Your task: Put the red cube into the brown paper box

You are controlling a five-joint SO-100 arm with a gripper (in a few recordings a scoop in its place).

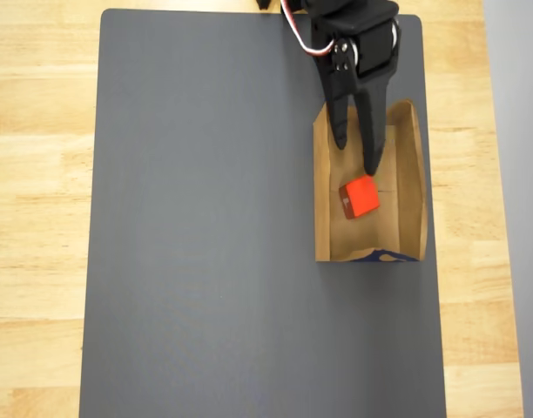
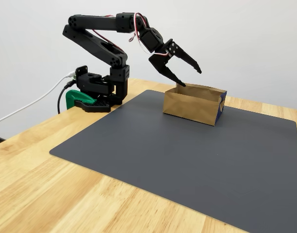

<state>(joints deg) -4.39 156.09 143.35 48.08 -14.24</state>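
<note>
Surface: dark grey mat (image 1: 249, 261) on pale wooden table (image 1: 40, 174).
Box: rectangular brown kraft-paper box (image 1: 412, 192), blue print at 6 o'clock end.
Cube: small bright red-orange cube (image 1: 360, 196) on box floor, centre.
Gripper: black two-finger gripper (image 1: 356, 155) at cube's 12 o'clock, fingers spread, empty.

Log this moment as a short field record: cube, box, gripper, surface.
cube: small red cube lying on the floor of the box, free of the fingers
box: brown kraft paper box with low walls, dark-blue print at one end, standing on the mat
gripper: black two-finger gripper open, empty, raised above the box's rim in the fixed view
surface: dark grey mat on a light wooden table
task state: cube is in the box
</note>
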